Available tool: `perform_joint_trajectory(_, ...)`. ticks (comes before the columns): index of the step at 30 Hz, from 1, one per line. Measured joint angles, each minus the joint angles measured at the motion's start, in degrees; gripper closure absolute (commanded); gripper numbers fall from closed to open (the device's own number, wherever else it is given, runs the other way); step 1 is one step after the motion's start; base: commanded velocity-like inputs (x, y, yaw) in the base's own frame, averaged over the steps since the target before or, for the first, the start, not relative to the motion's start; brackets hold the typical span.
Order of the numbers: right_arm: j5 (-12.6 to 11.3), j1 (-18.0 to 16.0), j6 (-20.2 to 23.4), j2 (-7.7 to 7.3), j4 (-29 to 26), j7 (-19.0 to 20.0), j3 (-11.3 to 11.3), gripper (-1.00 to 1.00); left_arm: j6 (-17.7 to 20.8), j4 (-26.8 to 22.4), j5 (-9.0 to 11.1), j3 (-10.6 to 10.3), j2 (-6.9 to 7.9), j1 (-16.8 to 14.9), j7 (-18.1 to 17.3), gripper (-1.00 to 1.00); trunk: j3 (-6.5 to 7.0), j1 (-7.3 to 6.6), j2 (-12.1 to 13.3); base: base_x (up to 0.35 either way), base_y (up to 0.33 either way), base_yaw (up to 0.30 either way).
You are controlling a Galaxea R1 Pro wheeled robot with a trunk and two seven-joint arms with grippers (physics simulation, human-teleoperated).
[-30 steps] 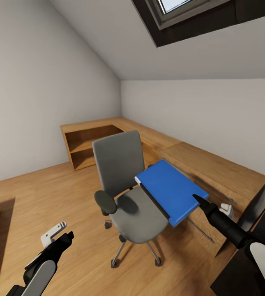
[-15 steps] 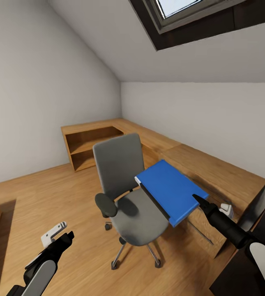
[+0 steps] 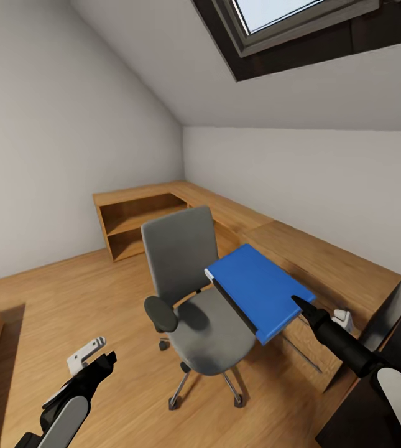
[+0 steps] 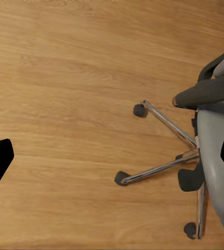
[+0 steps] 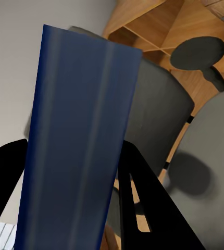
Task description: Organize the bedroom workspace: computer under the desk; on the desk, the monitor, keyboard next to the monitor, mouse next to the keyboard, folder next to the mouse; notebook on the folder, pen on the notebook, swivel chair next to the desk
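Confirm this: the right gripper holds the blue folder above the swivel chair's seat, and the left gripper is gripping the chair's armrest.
Half wrong. The right gripper does hold the blue folder above the swivel chair seat. The left gripper grips nothing: the head view shows it hanging open over the wood floor, apart from the armrest.
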Motion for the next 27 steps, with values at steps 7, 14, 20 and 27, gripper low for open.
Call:
perform_joint_trajectory(7,0.01,0.00,-0.07,0.07,0.02,-0.38,-0.03,1.00,-0.10,0.08,0.01,-1.56,-0.23,0.02,0.14,-1.00,1.26,-1.54,2.81,0.000,0.000,-0.005)
perform_joint_trajectory(14,0.02,0.03,-0.10,0.07,0.02,-0.44,-1.42,1.00,-0.35,0.42,0.00,-5.65,-0.43,0.01,0.26,-1.00,2.51,-3.08,5.62,0.000,0.000,-0.202)
perform_joint_trajectory(20,0.03,0.02,-0.10,0.10,1.56,-0.44,-4.46,1.00,-0.04,1.97,0.23,-8.09,-0.57,-0.01,0.02,-1.00,3.59,-4.39,8.03,0.000,0.000,-0.268)
perform_joint_trajectory(27,-0.04,0.02,0.00,0.14,2.15,-0.49,-6.45,1.00,0.09,2.64,0.14,-12.88,-0.68,-0.01,-0.07,-1.00,4.85,-5.93,10.83,0.000,0.000,-0.293)
